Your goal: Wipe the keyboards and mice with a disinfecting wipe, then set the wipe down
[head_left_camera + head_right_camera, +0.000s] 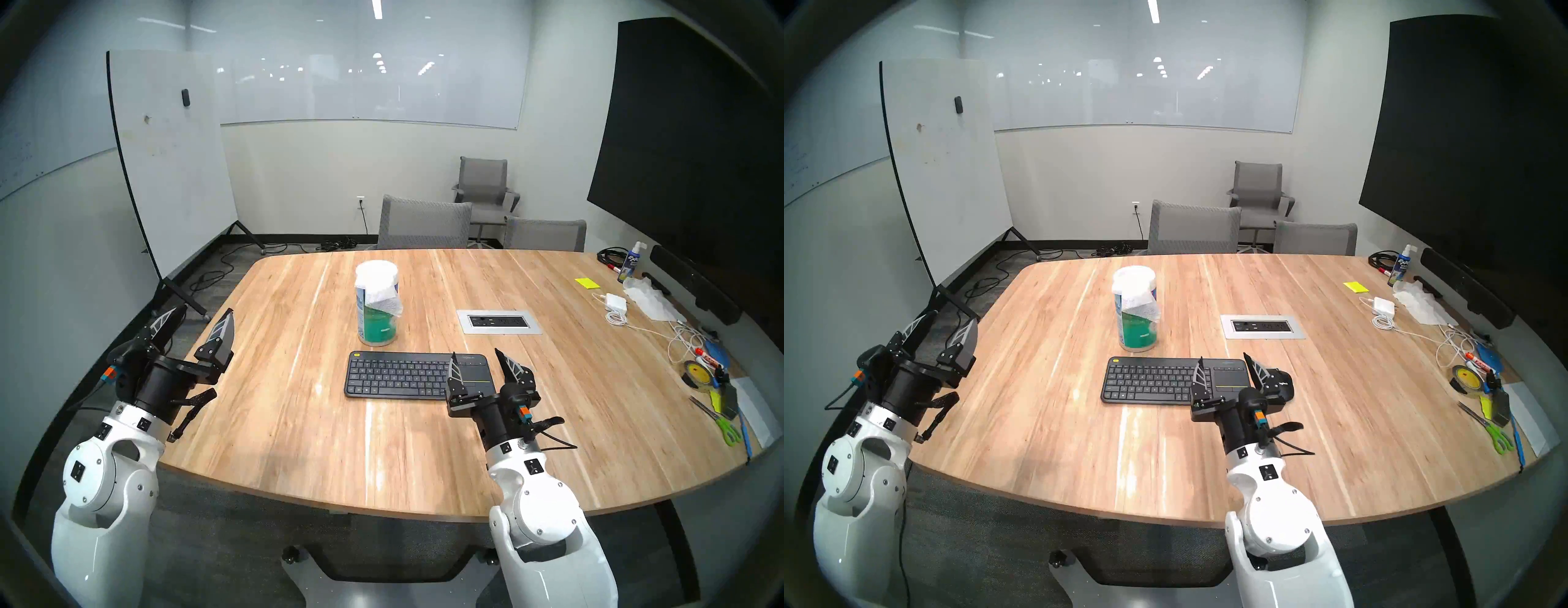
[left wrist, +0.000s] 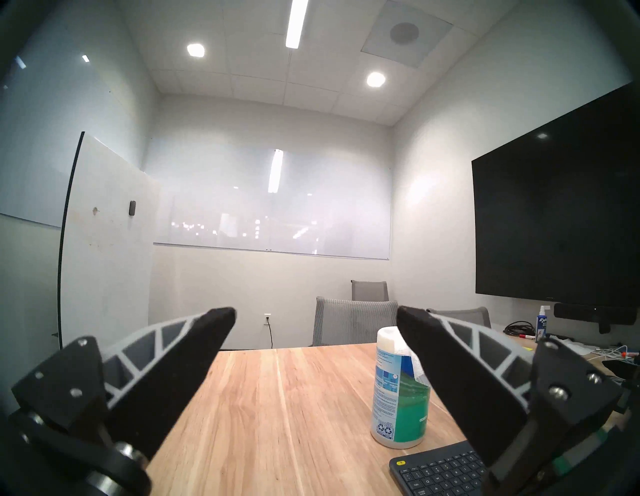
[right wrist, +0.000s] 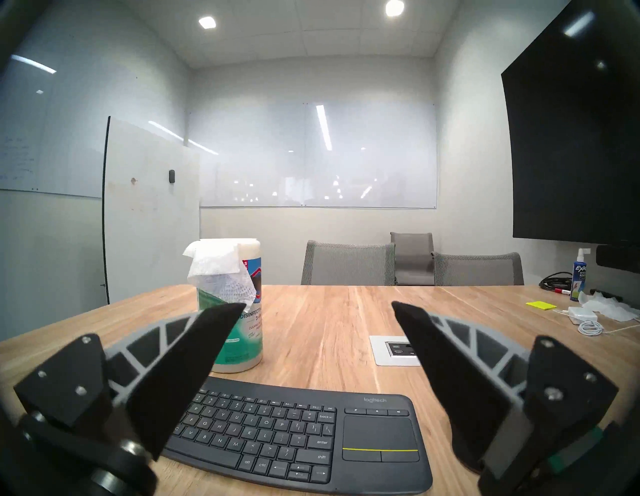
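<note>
We are holding both grippers wide apart and empty, the right gripper over the keyboard and its touchpad end. The wipe is hanging from the canister just behind the keyboard, ahead and left of our right fingers, with the left gripper farther off at the table edge. We are judging the right arm nearer.

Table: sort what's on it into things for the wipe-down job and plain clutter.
For the job:
- keyboard
- mouse, half hidden behind the right arm
- disinfecting wipe, hanging from the canister

Clutter:
- spray bottle
- yellow sticky notes
- white charger
- crumpled tissue
- tape roll
- scissors
</note>
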Controlling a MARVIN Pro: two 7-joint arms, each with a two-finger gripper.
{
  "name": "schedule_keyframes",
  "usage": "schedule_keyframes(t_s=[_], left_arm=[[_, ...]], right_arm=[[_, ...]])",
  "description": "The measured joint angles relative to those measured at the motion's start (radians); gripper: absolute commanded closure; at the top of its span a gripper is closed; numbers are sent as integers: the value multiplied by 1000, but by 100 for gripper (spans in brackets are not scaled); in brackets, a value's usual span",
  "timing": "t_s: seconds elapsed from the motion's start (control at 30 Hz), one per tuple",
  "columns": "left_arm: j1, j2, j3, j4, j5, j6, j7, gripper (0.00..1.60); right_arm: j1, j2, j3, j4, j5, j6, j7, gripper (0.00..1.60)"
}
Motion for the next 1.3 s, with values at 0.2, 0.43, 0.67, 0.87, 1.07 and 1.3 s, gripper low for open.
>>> schedule_keyframes(t_s=[0.2, 0.43, 0.67, 0.87, 1.07, 1.3], left_arm=[[-34, 25, -5, 24, -28, 31, -28, 0], [-74, 58, -16, 76, -79, 72, -73, 0], [-121, 111, -25, 133, -146, 122, -168, 0], [-182, 159, 3, 185, -172, 163, -212, 0], [-249, 209, 75, 230, -194, 187, -210, 0], [-325, 263, 158, 278, -219, 201, -167, 0]], right_arm=[[61, -3, -11, 56, -25, -3, -19, 0], [108, -9, -15, 92, -44, -9, -32, 0], [140, -11, -16, 100, -52, -11, -31, 0], [161, -9, -11, 104, -43, -9, -12, 0], [174, -1, 10, 110, -28, -6, 7, 0], [181, 10, 31, 122, -11, 0, 29, 0]])
